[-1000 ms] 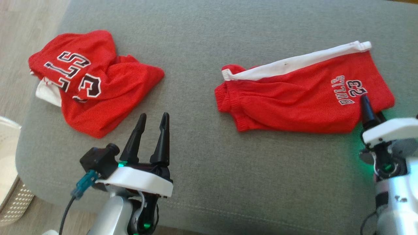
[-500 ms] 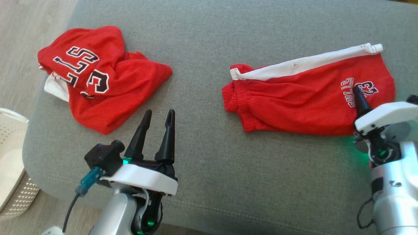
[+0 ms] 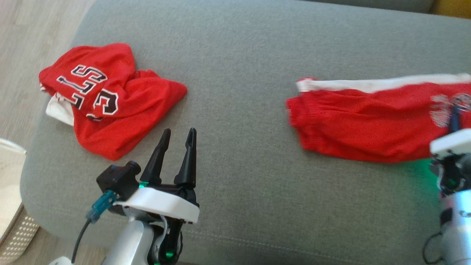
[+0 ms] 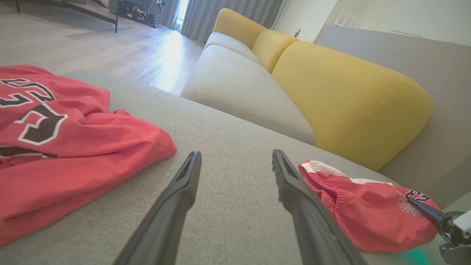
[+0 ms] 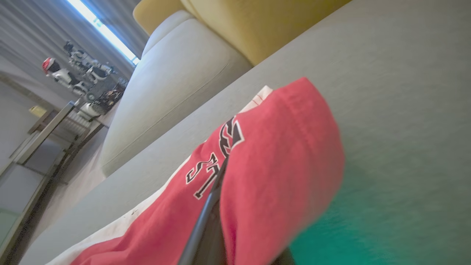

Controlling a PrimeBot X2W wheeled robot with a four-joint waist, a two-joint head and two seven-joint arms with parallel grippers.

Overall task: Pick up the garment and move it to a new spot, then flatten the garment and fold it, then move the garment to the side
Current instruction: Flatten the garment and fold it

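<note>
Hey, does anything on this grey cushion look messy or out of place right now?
Yes: the red jersey lies crumpled in a heap near the left edge of the cushion. The red shorts lie fairly flat, pinched at their printed end by the right gripper.

i count two red garments: one crumpled jersey (image 3: 110,110) and one pair of shorts (image 3: 368,125). i have two tools on my feeds, one left tool (image 3: 179,130) and one right tool (image 4: 412,201). beyond those, i see one white perforated basket (image 3: 11,206) and three yellow cushions (image 4: 349,103).
</note>
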